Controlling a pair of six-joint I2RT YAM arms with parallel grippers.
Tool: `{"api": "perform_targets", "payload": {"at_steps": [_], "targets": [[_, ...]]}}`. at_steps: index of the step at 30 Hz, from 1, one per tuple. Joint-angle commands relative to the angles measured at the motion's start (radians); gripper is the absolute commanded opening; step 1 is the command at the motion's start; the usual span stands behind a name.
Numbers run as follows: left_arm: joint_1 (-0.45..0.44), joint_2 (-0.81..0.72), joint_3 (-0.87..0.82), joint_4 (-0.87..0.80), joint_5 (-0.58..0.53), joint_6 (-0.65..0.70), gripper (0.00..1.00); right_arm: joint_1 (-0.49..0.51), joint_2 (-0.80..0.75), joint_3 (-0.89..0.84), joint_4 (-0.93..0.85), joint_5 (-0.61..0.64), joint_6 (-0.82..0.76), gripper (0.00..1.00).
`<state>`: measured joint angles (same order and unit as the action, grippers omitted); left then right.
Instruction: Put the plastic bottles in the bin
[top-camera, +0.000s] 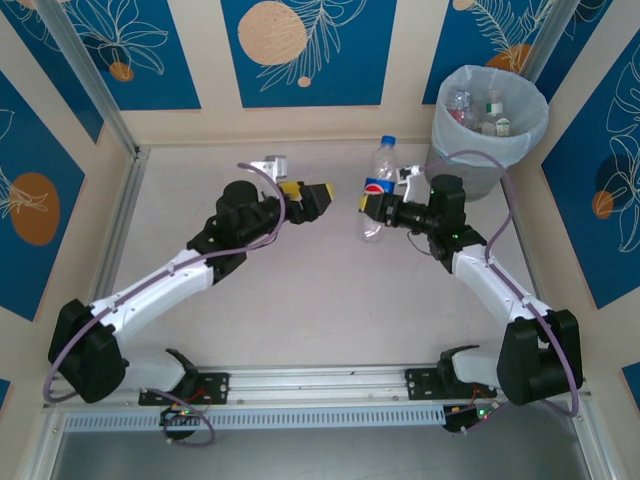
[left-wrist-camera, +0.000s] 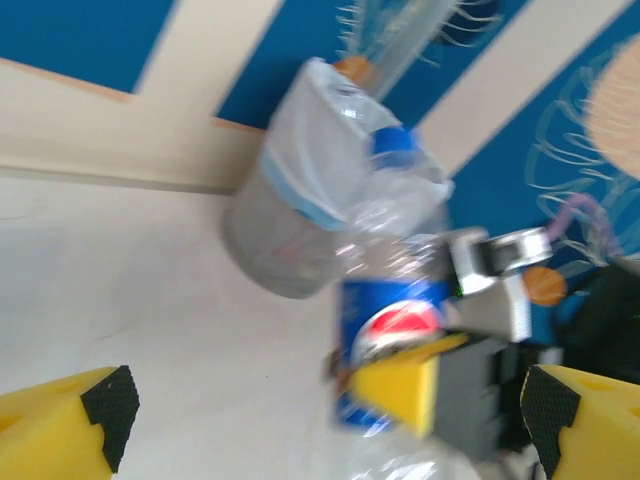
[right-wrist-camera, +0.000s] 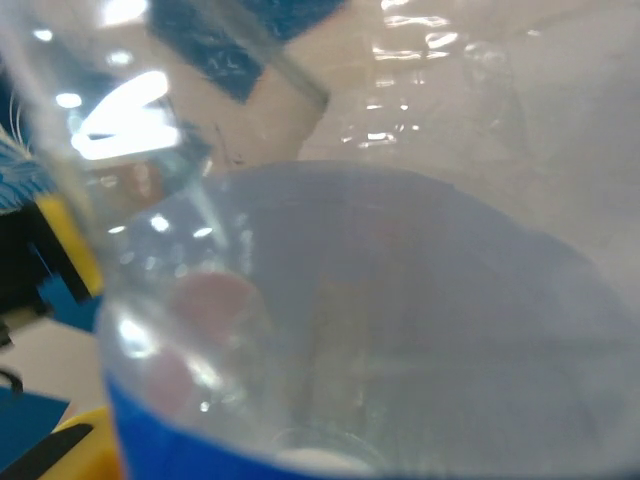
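Sitting in bag-lined bin (top-camera: 524, 140): several clear bottles (top-camera: 492, 108).

Left gripper (top-camera: 312, 198) gapes wide, facing the tightly clamped right gripper (top-camera: 373, 205).

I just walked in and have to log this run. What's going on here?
The right gripper is shut on a blue-labelled Pepsi bottle, held over the table short of the bin. The left gripper hangs open right beside it, holding nothing. The bin, in the far right corner, already has a few bottles inside.
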<state>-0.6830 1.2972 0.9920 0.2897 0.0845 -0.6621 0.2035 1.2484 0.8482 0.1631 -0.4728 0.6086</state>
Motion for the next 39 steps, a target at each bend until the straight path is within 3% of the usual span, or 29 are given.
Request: {"api": "perform_targets", "payload": {"at_steps": [1,11,22,30,39], "targets": [[0.005,-0.05,-0.04,-0.154,-0.251,0.028,0.99,-0.038,0.006,0.098,-0.026,0.053,-0.011,0.37],[0.015,-0.131,-0.11,-0.322,-0.493,0.029,0.99,-0.185,0.119,0.293,-0.042,0.187,0.16,0.37],[0.022,-0.127,-0.123,-0.393,-0.524,0.009,0.99,-0.33,0.331,0.503,0.112,0.272,0.391,0.4],[0.032,-0.149,-0.143,-0.434,-0.556,-0.009,0.99,-0.404,0.524,0.651,0.313,0.339,0.688,0.4],[0.049,-0.176,-0.177,-0.486,-0.569,-0.039,0.99,-0.414,0.713,0.865,0.27,0.427,0.906,0.54]]}}
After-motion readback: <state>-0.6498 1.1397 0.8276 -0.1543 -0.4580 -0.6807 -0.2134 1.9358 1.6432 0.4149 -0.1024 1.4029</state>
